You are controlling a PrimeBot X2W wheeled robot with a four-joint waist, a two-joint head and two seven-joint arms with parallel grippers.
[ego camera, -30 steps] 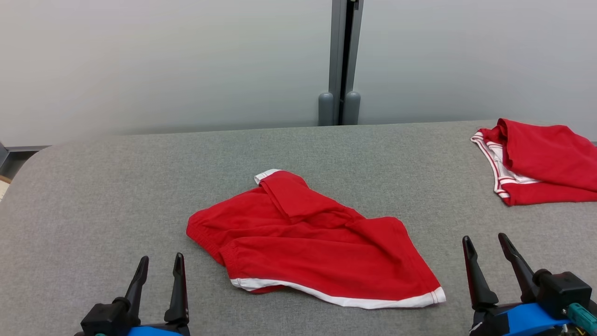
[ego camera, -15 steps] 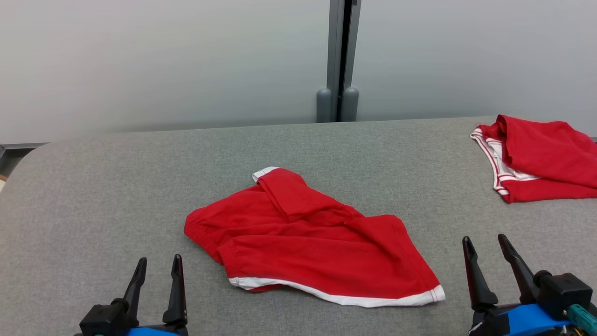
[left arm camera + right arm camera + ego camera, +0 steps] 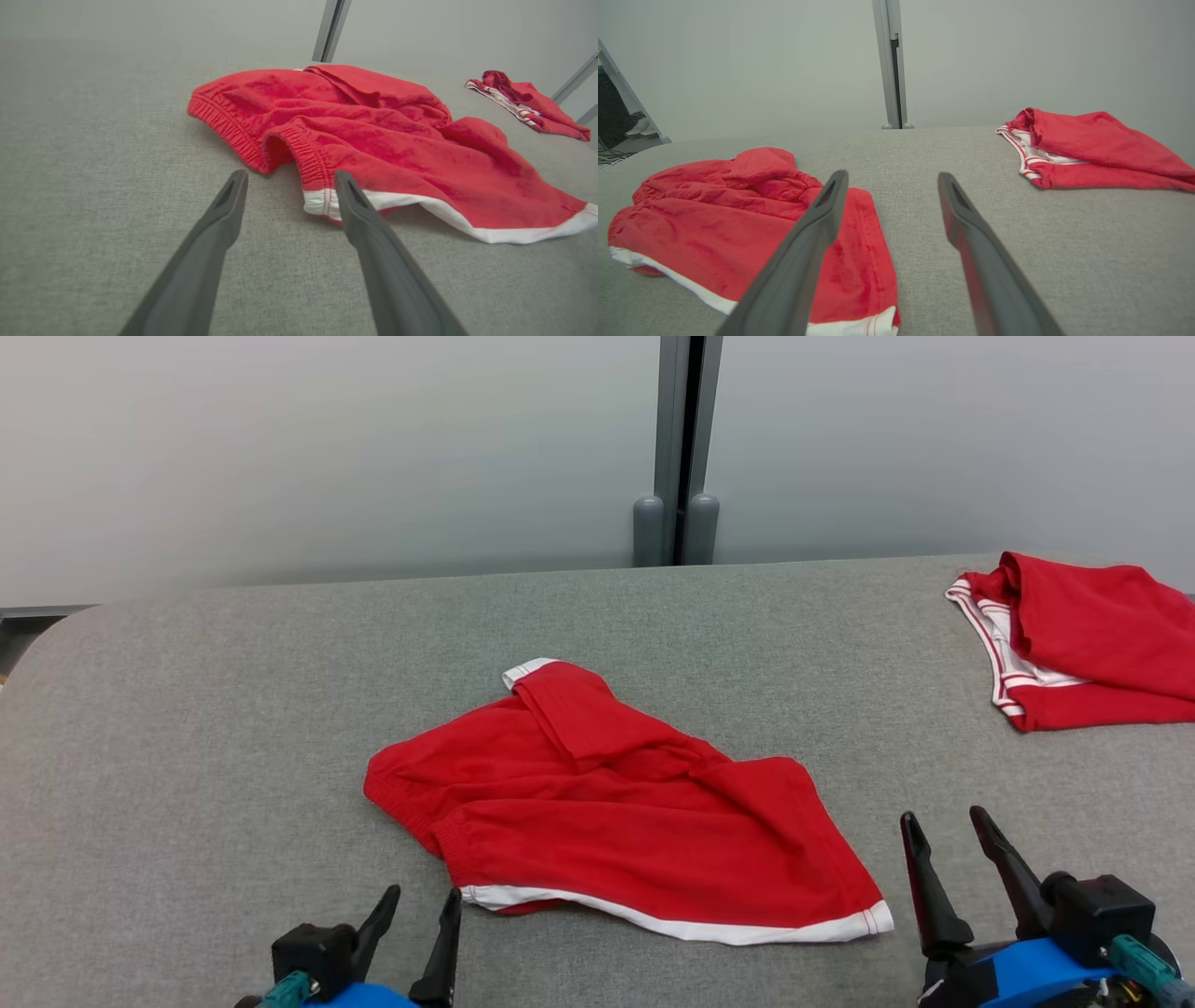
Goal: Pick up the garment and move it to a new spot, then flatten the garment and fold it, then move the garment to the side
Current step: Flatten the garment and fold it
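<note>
The left end effector [image 3: 423, 893] has swung in to the near-left corner of the crumpled red shorts [image 3: 616, 821] lying mid-way across the desk [image 3: 187, 728], spread wide, as is the right end effector [image 3: 941, 817] off their near-right corner; a low pinch of the waistband [image 3: 303, 154] alone looks surest.

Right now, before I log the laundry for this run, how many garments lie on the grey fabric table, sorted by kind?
Crumpled red cloth shorts with a white hem: 1
Folded red cloth garment with white striped trim: 1
Total: 2 garments on the grey fabric table
</note>
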